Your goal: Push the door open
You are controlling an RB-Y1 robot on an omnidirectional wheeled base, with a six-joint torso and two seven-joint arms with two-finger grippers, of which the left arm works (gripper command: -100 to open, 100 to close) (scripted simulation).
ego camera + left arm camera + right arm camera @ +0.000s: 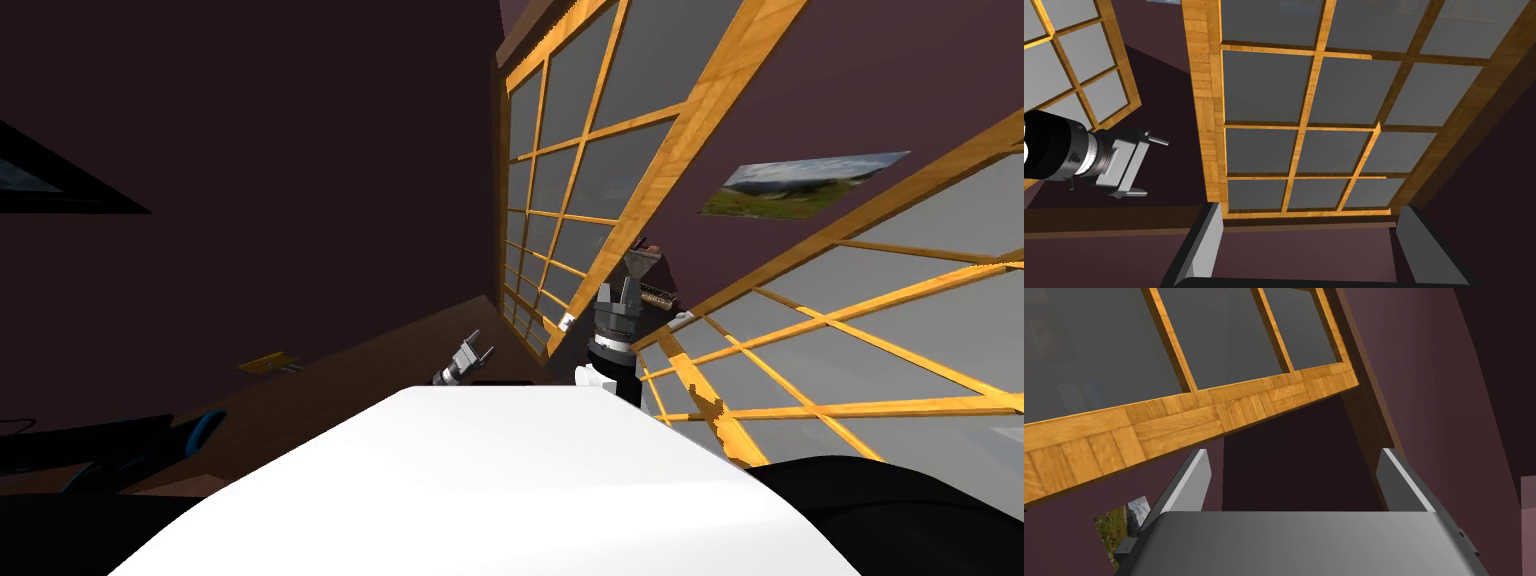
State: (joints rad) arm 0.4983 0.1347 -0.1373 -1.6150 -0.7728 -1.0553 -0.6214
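Note:
A door of two glass-paned leaves in yellow wooden frames stands ahead. One leaf (590,150) rises just ahead and the other leaf (880,330) slants away on the right. My right gripper (617,290) is raised in the gap between the leaves, close to the near leaf's edge. It stands open (1294,455), with that leaf's wooden rail (1174,423) just beyond its fingertips and not touching. My left gripper (482,345) hangs lower to the left, open (1309,215), facing the paned leaf (1206,100). The left wrist view also shows the right gripper (1146,165), open.
Dark maroon walls flank the door. A landscape picture (800,185) hangs on the wall between the leaves. A small yellow thing (268,364) lies on the brown floor to the left, and a dark blue-edged object (150,440) sits nearer at the lower left.

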